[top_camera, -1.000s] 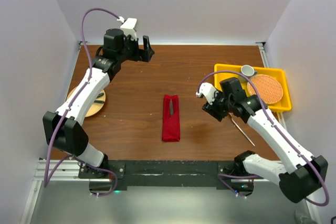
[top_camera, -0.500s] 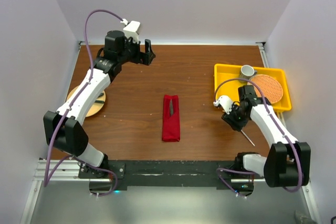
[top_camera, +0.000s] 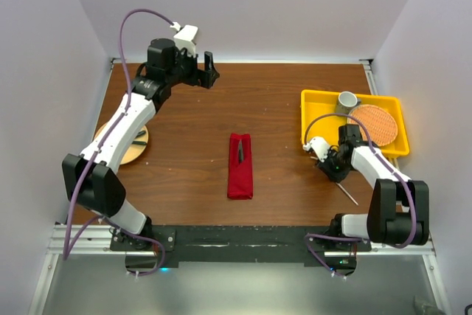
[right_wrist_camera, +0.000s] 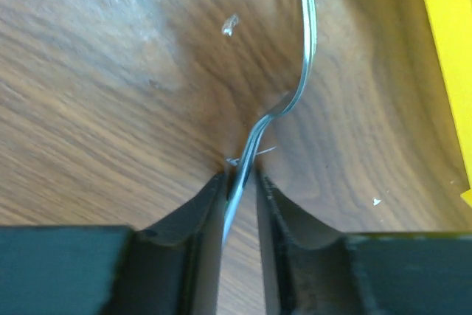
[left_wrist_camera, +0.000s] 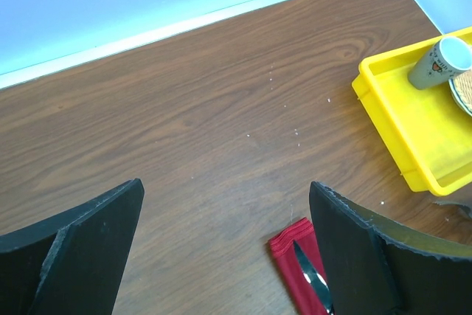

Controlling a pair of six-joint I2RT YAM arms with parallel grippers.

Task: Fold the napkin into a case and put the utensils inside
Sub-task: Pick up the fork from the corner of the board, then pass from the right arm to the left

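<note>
The deep-red napkin lies folded as a narrow case [top_camera: 240, 171] at the table's middle, with a silver knife [top_camera: 240, 150] sticking out of its far end. The left wrist view shows the case's end [left_wrist_camera: 291, 252] and the knife tip [left_wrist_camera: 310, 278]. My left gripper [top_camera: 209, 70] [left_wrist_camera: 225, 186] is open and empty, held high over the far left. My right gripper [top_camera: 330, 166] [right_wrist_camera: 240, 178] is down on the table. Its jaws stand narrowly apart around a fork [right_wrist_camera: 306, 57] on its edge, which touches one finger only. The fork's handle [top_camera: 346, 193] trails toward the near right.
A yellow tray [top_camera: 313, 101] [left_wrist_camera: 383, 108] at the right holds a cup [top_camera: 347, 99] [left_wrist_camera: 442, 60] and a round orange woven mat [top_camera: 372, 125]. A round wooden plate [top_camera: 125, 149] with a dark piece on it sits at the left edge.
My right gripper has swung right and toward the near edge, dropped to the table and come round the fork. My left gripper has hardly moved.
</note>
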